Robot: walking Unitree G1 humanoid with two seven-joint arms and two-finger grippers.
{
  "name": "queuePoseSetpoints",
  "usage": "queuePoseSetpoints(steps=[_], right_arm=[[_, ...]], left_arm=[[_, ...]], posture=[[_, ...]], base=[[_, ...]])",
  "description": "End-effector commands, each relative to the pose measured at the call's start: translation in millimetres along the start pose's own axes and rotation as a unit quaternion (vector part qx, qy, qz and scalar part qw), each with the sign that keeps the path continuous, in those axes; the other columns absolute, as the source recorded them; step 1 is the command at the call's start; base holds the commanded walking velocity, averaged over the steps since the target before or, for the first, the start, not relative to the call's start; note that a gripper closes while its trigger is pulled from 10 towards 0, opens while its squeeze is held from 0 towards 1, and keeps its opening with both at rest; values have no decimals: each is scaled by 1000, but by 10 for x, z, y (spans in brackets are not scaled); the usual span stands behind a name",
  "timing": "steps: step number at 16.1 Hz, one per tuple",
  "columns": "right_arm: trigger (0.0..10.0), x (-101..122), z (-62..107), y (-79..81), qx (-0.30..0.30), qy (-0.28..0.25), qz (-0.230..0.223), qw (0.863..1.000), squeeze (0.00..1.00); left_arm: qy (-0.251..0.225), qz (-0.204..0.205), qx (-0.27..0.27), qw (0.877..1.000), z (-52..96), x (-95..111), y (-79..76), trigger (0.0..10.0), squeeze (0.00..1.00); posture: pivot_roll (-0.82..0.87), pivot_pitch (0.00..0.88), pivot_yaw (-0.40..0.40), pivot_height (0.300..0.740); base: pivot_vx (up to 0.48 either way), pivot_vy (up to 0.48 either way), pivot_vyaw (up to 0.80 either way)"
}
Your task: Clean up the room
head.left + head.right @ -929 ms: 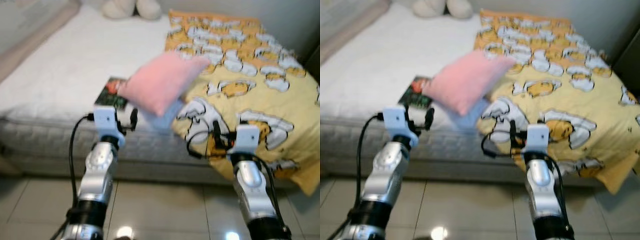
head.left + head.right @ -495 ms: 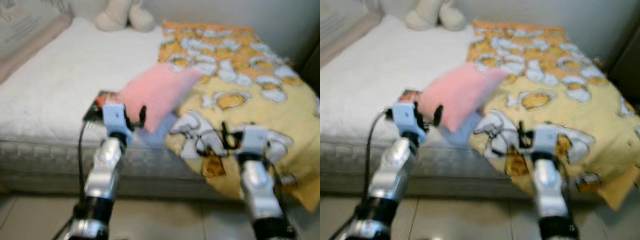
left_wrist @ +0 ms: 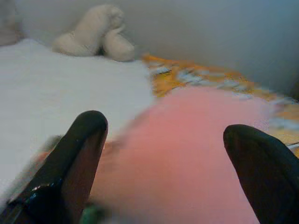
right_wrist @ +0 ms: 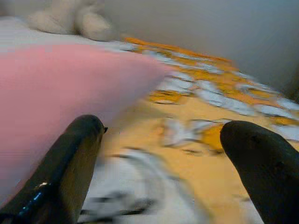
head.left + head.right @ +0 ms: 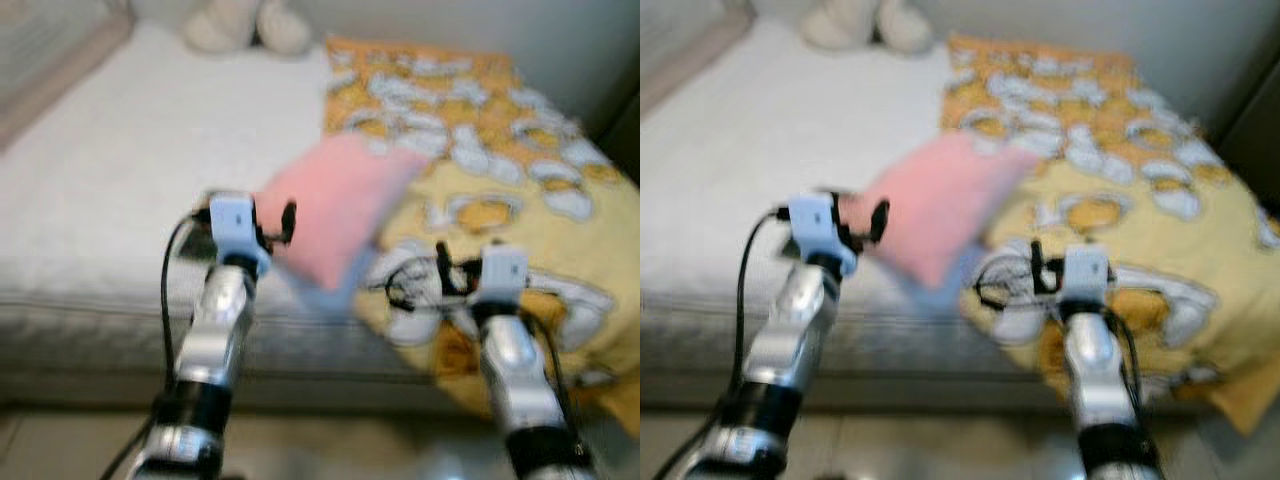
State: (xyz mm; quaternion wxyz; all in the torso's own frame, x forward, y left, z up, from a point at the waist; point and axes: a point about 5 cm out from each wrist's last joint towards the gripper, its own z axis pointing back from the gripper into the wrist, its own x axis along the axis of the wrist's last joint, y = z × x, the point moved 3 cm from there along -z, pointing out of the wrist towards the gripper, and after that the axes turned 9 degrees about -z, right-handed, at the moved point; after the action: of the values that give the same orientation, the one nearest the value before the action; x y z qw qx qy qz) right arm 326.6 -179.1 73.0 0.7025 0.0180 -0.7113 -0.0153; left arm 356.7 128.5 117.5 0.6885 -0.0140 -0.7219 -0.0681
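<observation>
The bed (image 5: 110, 190) takes up most of the room here, white on one side and covered by a yellow blanket (image 5: 520, 190) on the other. The pink pillow (image 5: 335, 215) lies near the front edge, half on the white sheet and half on the blanket, and a book (image 5: 195, 240) lies just beside it, partly hidden.

The left pincer (image 3: 163, 154) is spread wide and points at the pillow, not touching it. The right pincer (image 4: 159, 158) is also spread, over the blanket next to the pillow.

The pictures are blurred, so the robot seems to be moving. I think a reach now could miss, push the soft pillow away, or catch the blanket or the book instead.
</observation>
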Motion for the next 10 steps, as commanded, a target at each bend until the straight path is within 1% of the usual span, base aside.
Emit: queuePoseSetpoints(steps=[1,2,3,4,6,7,8,9,10], right_arm=[[10000,43,1,-79,-5,-5,7,1000,0],[10000,28,7,-83,-4,-1,10,1000,0],[10000,8,6,-76,-3,4,9,1000,0],[10000,0,-1,-69,-4,6,8,1000,0],[10000,12,-20,-76,-9,1,5,1000,0],[10000,12,-23,-67,-8,1,4,1000,0],[10000,8,-22,-50,-6,1,3,1000,0],[10000,1,-18,-34,-2,2,4,1000,0],[10000,0,-16,-32,-1,2,4,1000,0]], left_arm=[[-1,-1,-7,1000,-17,8,-55,10000,0],[-3,0,-8,1000,-22,15,-65,10000,0],[-3,-6,-9,1000,-26,17,-70,10000,0],[2,-14,-11,1000,-26,2,-75,10000,0],[6,-31,-19,999,-24,-13,-113,10000,0],[10,-43,-21,999,-27,-25,-122,10000,0],[10,-40,-17,999,-30,-31,-116,10000,0],[1,-28,-15,999,-27,-6,-106,10000,0],[2,-29,-14,999,-24,-6,-102,10000,0]], posture=[[-11,0,-73,740],[-9,0,-73,740],[-5,0,-72,740],[-2,0,-69,740],[1,0,-60,740],[2,0,-59,740],[3,0,-59,740],[3,0,-59,740],[3,0,-61,740]], base=[[0,469,0],[255,409,0],[409,251,-800],[480,0,-800],[442,0,0],[0,0,0],[0,0,0],[352,-266,0],[382,-285,0]])
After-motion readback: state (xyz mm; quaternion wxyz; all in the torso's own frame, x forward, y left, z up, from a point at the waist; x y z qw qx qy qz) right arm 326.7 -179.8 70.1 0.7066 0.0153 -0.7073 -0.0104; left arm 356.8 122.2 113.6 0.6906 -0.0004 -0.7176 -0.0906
